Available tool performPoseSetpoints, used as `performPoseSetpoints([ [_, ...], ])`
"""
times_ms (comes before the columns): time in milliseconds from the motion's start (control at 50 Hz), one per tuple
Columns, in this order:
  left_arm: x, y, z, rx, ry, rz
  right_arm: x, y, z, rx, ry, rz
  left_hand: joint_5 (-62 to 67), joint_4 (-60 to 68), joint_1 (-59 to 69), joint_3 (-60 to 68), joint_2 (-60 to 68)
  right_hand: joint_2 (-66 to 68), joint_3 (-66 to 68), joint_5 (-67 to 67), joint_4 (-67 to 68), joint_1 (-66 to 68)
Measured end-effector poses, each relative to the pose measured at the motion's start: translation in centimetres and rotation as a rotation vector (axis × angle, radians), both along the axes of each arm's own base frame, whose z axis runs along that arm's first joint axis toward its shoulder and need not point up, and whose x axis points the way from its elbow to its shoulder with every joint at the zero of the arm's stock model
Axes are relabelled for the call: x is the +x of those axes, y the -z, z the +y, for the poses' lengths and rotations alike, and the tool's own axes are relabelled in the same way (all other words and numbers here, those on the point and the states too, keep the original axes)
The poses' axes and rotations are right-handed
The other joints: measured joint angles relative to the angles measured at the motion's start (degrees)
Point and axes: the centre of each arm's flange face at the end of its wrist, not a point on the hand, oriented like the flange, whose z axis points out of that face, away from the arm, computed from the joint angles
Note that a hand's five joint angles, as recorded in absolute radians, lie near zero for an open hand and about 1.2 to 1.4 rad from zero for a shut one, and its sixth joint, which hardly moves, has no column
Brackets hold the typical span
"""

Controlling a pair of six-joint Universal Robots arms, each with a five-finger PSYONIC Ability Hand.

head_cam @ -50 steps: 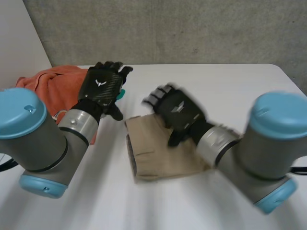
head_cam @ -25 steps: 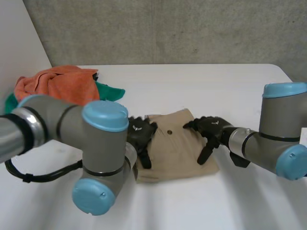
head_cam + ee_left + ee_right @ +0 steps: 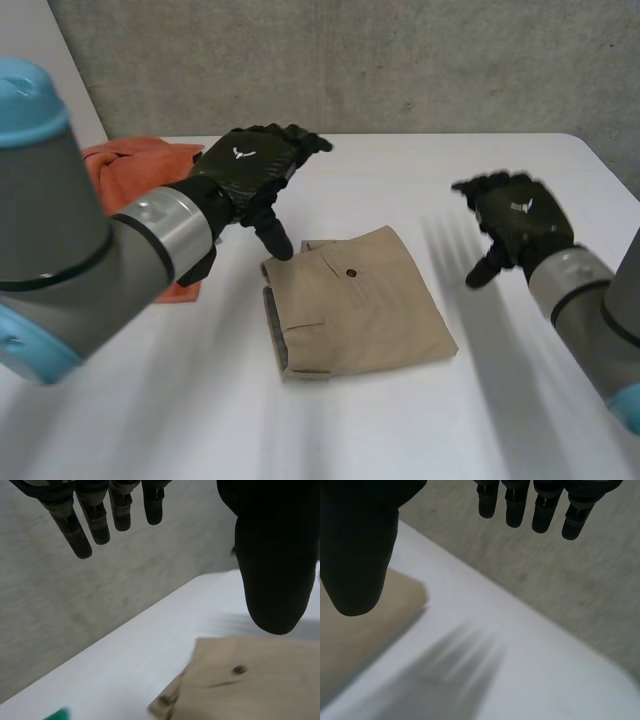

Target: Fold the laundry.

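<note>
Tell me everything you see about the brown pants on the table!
The tan pants are folded into a nearly square bundle lying flat on the white table. The cloth looks like woven cotton. A dark button sits on top, and layered edges show on the side toward the left hand, which hovers open over a far corner. The right hand is open, off to the other side. Only the table seems to touch them.
</note>
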Motion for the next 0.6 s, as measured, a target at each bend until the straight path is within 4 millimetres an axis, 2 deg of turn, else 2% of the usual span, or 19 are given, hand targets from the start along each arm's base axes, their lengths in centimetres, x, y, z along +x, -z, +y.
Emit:
performPoseSetpoints([
  [200,0.4,-0.8,4.0,0.19,0.364,0.012,0.6,6.0,3.0,0.407,-0.091,-0.202,0.0,0.0,0.0,0.0,0.0,0.0,0.0,0.0,0.0,0.0],
  [300,0.3,-0.5,4.9,0.217,0.418,0.008,1.6,7.9,3.2,0.445,-0.119,-0.219,0.0,0.0,0.0,0.0,0.0,0.0,0.0,0.0,0.0,0.0],
  [400,0.1,0.0,5.1,0.201,0.407,0.003,2.7,8.9,2.8,0.416,-0.131,-0.207,0.0,0.0,0.0,0.0,0.0,0.7,0.6,0.6,0.5,0.7],
  [440,0.0,0.3,5.0,0.191,0.398,0.002,3.2,9.1,2.5,0.399,-0.133,-0.202,0.0,0.0,0.0,0.0,0.0,12.3,11.7,11.5,11.5,11.5],
  [500,-0.2,0.5,4.9,0.175,0.384,0.004,3.8,9.3,1.8,0.363,-0.131,-0.202,0.0,0.0,0.0,0.0,0.0,45.2,42.6,40.1,43.5,37.7],
  [560,-0.3,0.6,4.8,0.163,0.375,0.007,4.1,9.0,0.6,0.309,-0.115,-0.213,0.0,0.0,0.0,0.0,0.0,55.1,51.9,48.4,53.4,48.5],
  [600,-0.3,0.6,4.7,0.156,0.369,0.01,4.1,8.6,-0.1,0.272,-0.101,-0.223,0.0,0.0,0.0,0.0,0.0,55.6,52.6,49.8,54.4,49.2],
])
